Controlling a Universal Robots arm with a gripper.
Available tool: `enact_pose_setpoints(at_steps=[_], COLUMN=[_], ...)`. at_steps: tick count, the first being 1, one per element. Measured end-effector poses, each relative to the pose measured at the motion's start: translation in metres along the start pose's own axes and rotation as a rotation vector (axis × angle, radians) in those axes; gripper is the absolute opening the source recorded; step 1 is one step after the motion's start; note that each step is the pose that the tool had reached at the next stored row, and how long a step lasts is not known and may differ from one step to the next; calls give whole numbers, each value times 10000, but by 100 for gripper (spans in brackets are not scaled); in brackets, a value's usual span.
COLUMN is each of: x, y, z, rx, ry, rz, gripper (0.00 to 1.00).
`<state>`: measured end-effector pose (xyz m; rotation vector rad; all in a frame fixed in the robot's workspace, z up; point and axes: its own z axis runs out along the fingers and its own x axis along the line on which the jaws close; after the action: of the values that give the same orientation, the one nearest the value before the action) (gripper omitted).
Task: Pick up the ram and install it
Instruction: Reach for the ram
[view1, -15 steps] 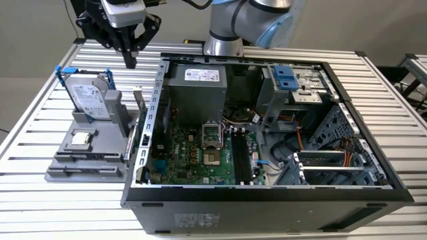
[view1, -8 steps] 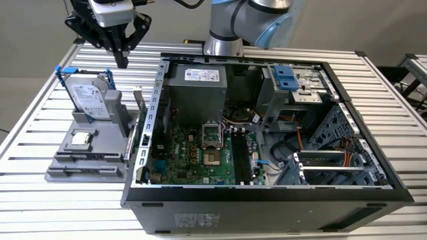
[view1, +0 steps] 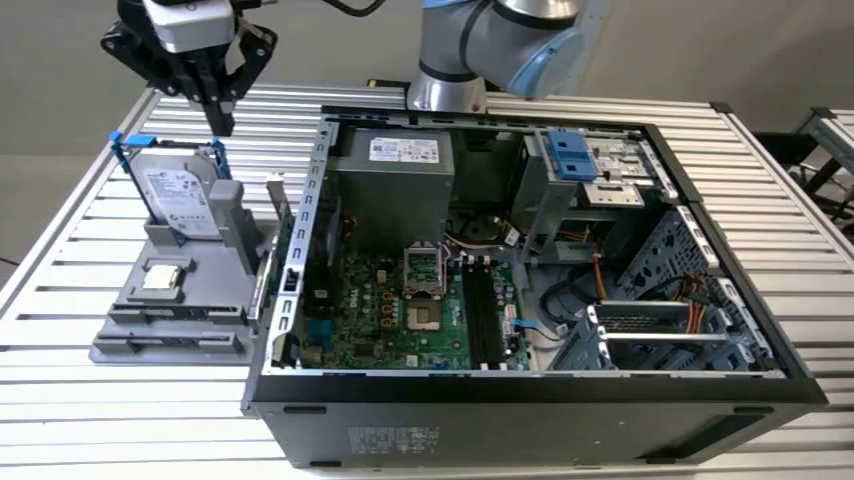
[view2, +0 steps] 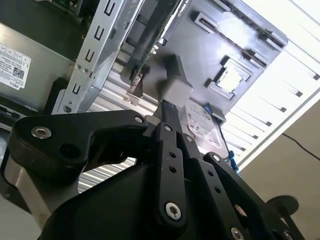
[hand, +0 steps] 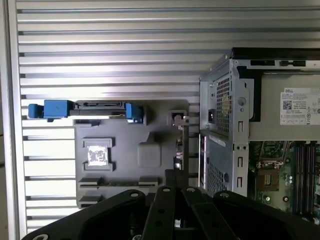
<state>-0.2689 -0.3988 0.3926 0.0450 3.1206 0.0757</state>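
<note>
Green board seen edge-on: the ram (hand: 186, 147) stands on its long edge in a slot of the grey holder (hand: 120, 135), at the holder's near end. My gripper (view1: 220, 120) hangs high above the holder, over the far end of the blue-framed hard drive (view1: 180, 195), well apart from everything. The jaws look drawn together with nothing between them.

I judge this to be the approach of the pick-up. The ram is untouched and nothing has been installed. The black memory slots (view1: 481, 320) on the motherboard look bare.

In the first wrist view the ram's long axis lies level with the desk (view1: 134, 400) and runs crosswise to the case's side wall, the same way as the hard drive. Its flat faces point toward the holder's near edge on one side and the hard drive on the other. In the exterior view it shows as a low strip (view1: 280, 215), running left to right near the front of the holder.

The grasp calls for parted jaws, set across the thin board so the pads meet its two flat faces, and a straight descent at the near end of the holder. The memory slots appear to run crosswise to the ram.
</note>
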Motion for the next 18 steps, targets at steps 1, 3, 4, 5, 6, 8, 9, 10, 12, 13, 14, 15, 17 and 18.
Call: enact_pose_setpoints(at_steps=[1,3,4,5,6,8,9,10,12,13,14,15,17,18], x=[26,75,100,125,150,201,227,253,303,330,355,381,435,461], y=[-1,-2,-3,-4,-4,-6,-6,-7,-9,-10,-10,-11,-12,-13], z=[-1,-2,-2,-2,-3,-4,-5,-5,-6,-6,-7,-8,-9,-9], rx=[0,-1,-1,-2,-1,-2,-3,-3,-4,-4,-4,-4,-5,-5], ry=[1,2,3,3,5,6,6,7,8,9,9,11,12,13], rz=[-16,-47,-63,-78,-93,-123,-135,-148,-176,-191,-205,-219,-247,-261], gripper=[0,0,0,0,0,0,0,0,0,0,0,0,0,0])
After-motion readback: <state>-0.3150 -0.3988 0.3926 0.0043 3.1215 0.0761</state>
